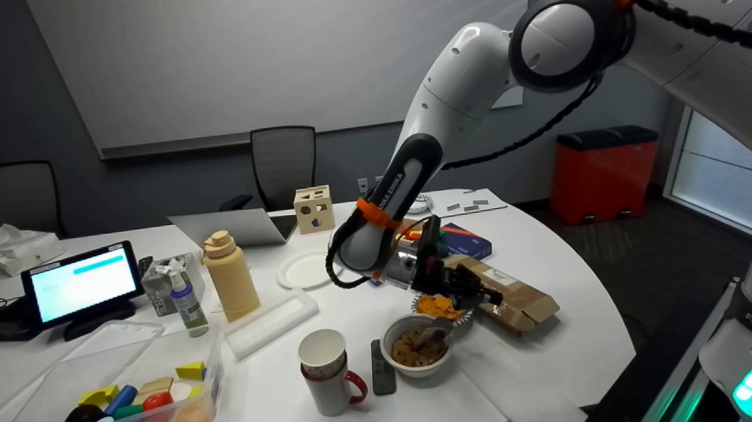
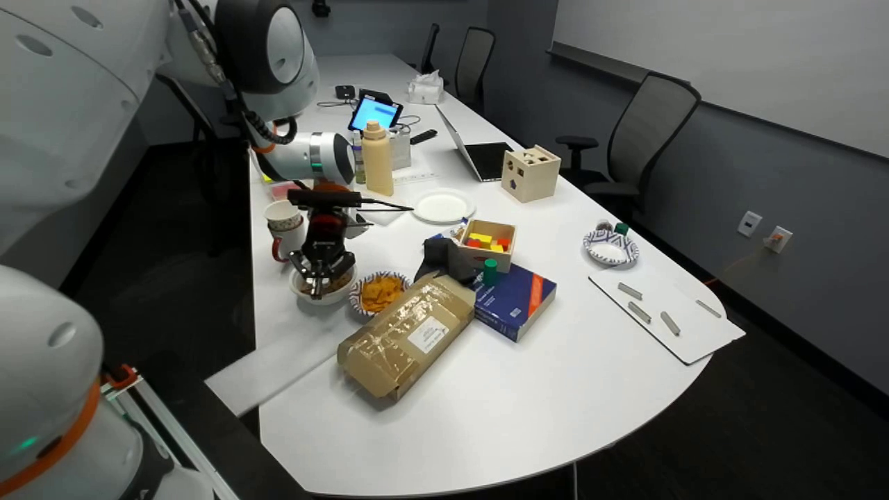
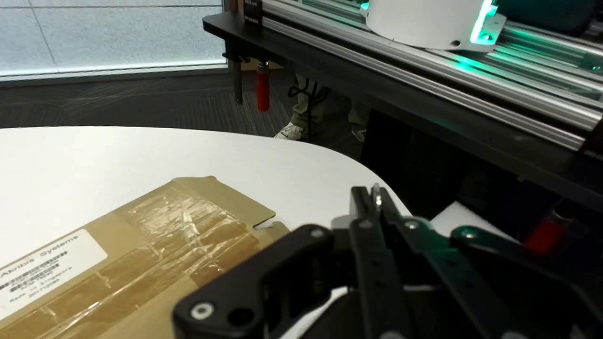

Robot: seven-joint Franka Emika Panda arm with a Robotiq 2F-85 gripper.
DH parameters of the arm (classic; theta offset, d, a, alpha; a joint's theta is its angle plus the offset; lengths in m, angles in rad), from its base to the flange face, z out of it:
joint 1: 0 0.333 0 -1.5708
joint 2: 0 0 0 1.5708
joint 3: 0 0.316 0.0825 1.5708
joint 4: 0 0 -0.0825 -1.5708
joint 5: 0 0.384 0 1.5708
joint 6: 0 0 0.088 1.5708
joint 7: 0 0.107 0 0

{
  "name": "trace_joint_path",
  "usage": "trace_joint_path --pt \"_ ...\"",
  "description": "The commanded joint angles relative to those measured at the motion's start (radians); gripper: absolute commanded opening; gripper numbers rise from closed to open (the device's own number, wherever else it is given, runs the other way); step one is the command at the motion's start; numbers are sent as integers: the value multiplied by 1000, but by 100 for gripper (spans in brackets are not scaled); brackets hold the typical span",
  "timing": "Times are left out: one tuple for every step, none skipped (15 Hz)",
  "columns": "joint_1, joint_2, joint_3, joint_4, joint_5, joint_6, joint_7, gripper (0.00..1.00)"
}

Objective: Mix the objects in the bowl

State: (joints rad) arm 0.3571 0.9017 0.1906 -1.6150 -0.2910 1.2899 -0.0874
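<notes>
The bowl (image 1: 421, 372) is white, its bits (image 1: 412, 350) brown; the patterned bowl (image 2: 355, 297) is blue and white, its pieces (image 2: 380, 292) orange. The mug (image 1: 329, 393) is white with a red handle (image 1: 362, 383), the gripper (image 3: 375, 195) black, the bottle (image 1: 231, 279) tan, the surface (image 2: 528, 417) white.

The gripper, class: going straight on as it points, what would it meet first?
Probably the tabletop, near its curved edge, ahead of the gripper in the wrist view; depth is unclear, so it may clear that edge.

Facing the desk (image 2: 590, 403)
Both exterior views are overlooking the bowl (image 1: 416, 372); the wrist view is peering along the hand (image 3: 375, 197).
</notes>
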Motion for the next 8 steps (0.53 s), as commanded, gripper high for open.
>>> trace_joint_path --pt "-29 34 28 58 32 -82 -86 1" --pt "-36 35 33 63 43 -98 -106 1" --pt "-45 34 40 67 57 -104 -125 1" --pt "-54 34 44 66 69 -86 -140 1" --pt "-61 30 48 62 83 -48 -141 1" --pt "-65 21 51 55 96 -24 -138 1" --pt "-65 12 50 43 104 29 -120 1" --pt "-59 8 45 34 101 82 -101 1"
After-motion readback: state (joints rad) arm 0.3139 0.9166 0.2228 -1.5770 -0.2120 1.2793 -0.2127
